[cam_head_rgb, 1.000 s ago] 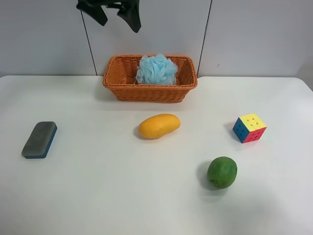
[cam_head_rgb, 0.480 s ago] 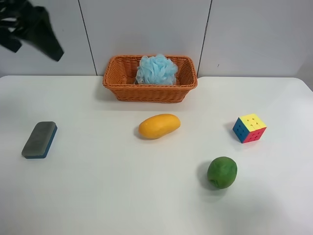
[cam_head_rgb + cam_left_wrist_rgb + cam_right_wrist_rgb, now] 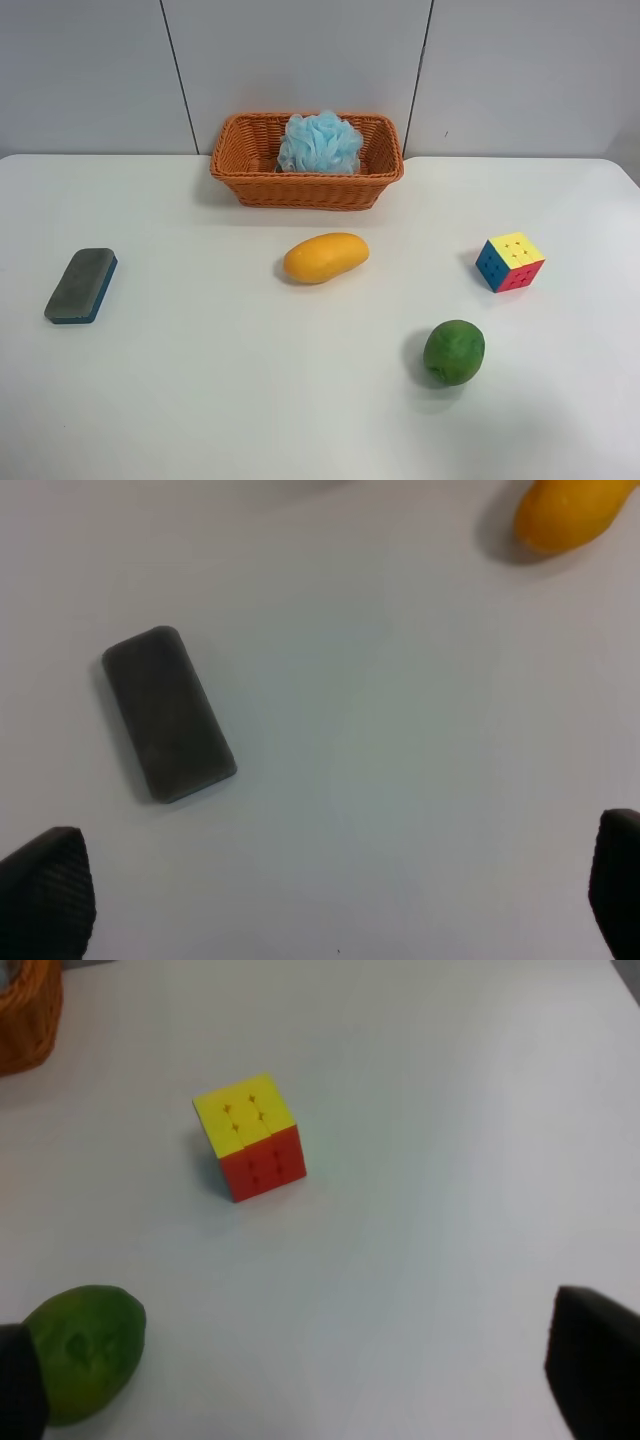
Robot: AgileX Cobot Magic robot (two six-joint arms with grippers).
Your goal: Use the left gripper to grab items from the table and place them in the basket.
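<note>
The light-blue bath pouf lies inside the wicker basket at the back of the white table. The yellow mango lies at the table's middle. The green fruit and puzzle cube are to its right, the grey-and-blue eraser far left. No arm shows in the exterior high view. In the left wrist view the left gripper is open and empty, high above the eraser, with the mango at the edge. The right gripper is open above the cube and green fruit.
A grey panelled wall stands behind the table. A corner of the basket shows in the right wrist view.
The black arm that was above the basket swung toward the exterior high view's left and has left that view. The pouf stays in the basket; the other items have not moved.
</note>
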